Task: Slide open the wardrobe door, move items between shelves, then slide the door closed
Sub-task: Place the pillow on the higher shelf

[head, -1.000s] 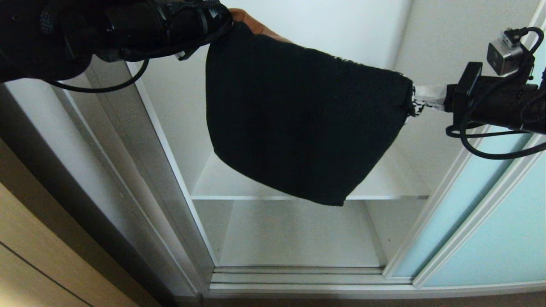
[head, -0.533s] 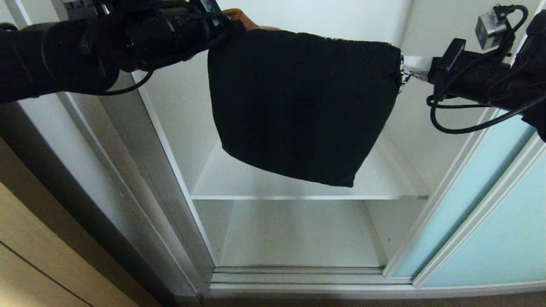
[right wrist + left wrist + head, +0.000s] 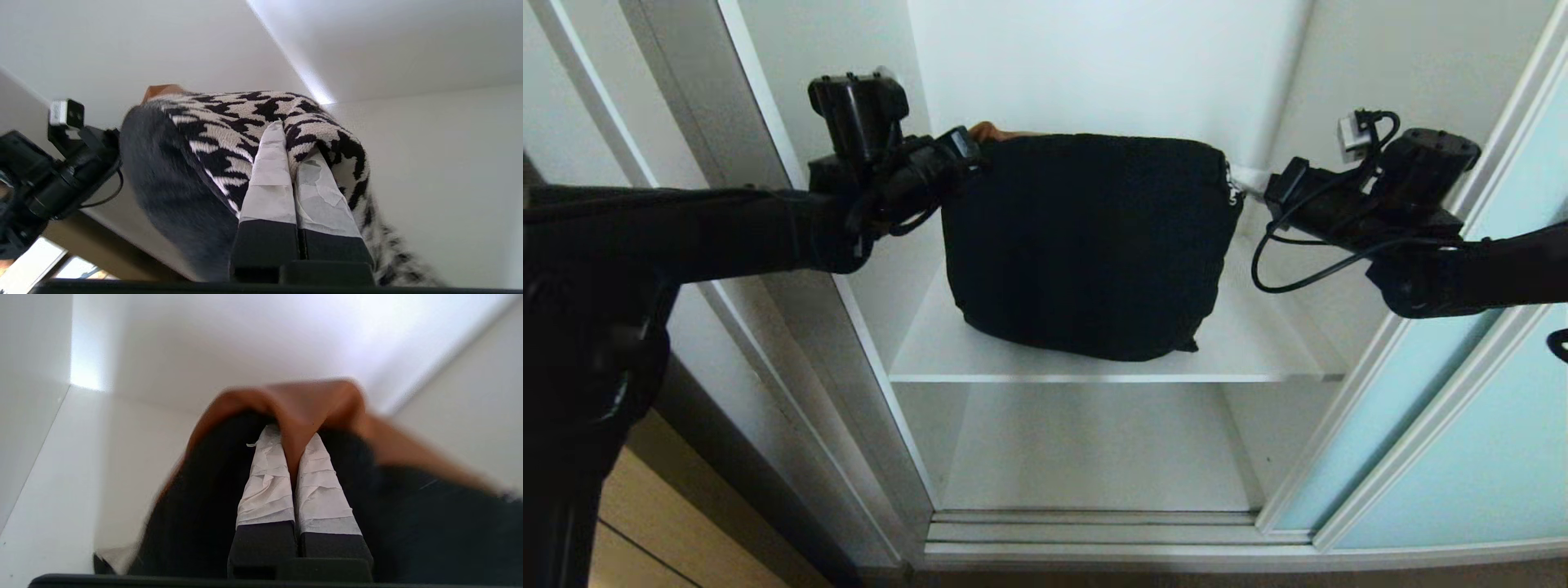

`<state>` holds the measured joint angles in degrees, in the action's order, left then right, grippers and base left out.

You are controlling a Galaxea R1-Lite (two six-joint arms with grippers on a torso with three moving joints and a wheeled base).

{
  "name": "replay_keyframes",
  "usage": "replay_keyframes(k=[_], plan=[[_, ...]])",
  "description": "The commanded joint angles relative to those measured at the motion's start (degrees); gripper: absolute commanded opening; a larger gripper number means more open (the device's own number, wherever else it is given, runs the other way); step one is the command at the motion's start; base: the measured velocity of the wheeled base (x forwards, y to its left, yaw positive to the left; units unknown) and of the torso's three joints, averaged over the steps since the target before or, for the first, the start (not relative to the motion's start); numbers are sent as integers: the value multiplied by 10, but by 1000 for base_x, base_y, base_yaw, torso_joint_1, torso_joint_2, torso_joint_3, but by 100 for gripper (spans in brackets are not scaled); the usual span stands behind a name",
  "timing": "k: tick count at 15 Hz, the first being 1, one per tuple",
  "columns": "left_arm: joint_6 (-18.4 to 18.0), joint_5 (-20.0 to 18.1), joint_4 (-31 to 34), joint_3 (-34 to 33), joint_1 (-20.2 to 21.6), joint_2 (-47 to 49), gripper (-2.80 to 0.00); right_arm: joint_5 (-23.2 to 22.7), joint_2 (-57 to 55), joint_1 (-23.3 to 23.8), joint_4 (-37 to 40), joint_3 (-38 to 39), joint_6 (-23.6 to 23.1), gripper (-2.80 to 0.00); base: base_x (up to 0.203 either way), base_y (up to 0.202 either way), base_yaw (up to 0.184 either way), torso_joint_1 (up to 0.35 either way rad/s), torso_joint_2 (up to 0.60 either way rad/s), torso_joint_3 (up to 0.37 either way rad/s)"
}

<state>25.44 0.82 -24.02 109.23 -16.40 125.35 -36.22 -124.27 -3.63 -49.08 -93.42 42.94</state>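
While the cushion (image 3: 1086, 245) rested upright on the upper shelf (image 3: 1258, 347) beside the slid-aside wardrobe door (image 3: 1462, 457), the left tool (image 3: 968, 151) and right tool (image 3: 1245, 180) each pinched a top corner.

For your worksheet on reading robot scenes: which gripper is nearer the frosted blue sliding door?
Right. The right gripper pinches the cushion at its corner beside the sliding door; the left gripper pinches the opposite corner, across the opening.
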Motion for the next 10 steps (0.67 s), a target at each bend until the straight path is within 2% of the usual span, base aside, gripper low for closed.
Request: replay_keyframes(k=[1,3,5,8,10], plan=[[2,-1,-6,6,13,31,-280,-11,-38,3,-3,-37,4,-280,0,0,0,0,0,0],[4,-4,-4,3,13,12,-280,-19,-12,3,-4,-43,6,-280,0,0,0,0,0,0],[12,-7,-7,-37,12,-45,-280,-22,41,3,-21,6,7,-280,0,0,0,0,0,0],[19,-65,-5,-111,12,-135,-280,-61,111,2,-78,50,49,-280,0,0,0,0,0,0],[20,-78,0,-169,11,-153,-280,-75,128,2,-106,99,65,-280,0,0,0,0,0,0]])
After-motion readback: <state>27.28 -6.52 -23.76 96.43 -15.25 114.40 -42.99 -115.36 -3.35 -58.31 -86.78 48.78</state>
